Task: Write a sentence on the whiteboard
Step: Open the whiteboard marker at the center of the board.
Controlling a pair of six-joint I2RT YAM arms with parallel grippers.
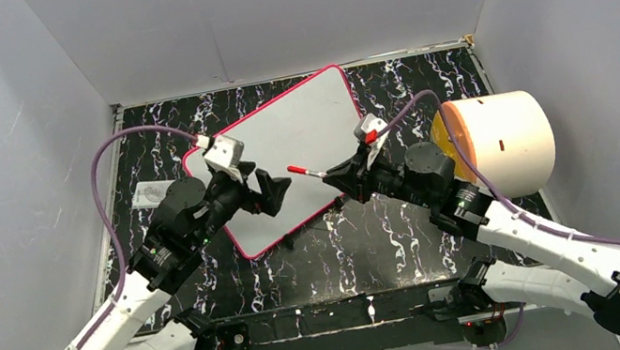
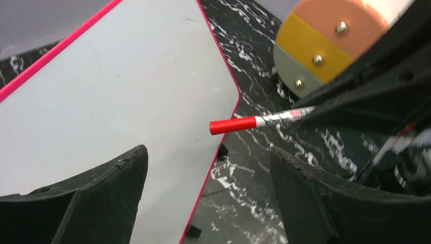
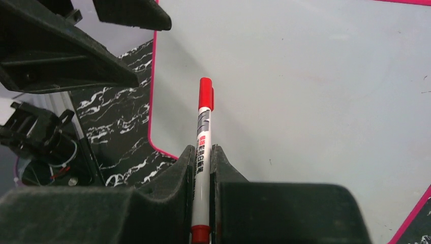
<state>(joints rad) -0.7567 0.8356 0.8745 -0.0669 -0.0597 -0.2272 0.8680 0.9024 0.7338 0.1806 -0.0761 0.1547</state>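
Note:
The whiteboard (image 1: 299, 134) lies tilted on the black marbled table, white with a thin pink frame. Its surface (image 3: 315, 76) is bare; no sentence shows on it. My right gripper (image 1: 336, 173) is shut on a white marker (image 3: 203, 137) with its red cap (image 3: 205, 94) on, held over the board's near right edge. The capped end (image 2: 233, 125) points at my left gripper (image 1: 280, 189). That gripper (image 2: 207, 152) stands open just short of the cap, over the board, with nothing between its fingers.
A cream cylinder (image 1: 505, 142) with an orange and yellow end (image 2: 315, 46) lies at the right of the table. A small white printed card (image 1: 148, 194) lies left of the board. Grey walls close in the table on three sides.

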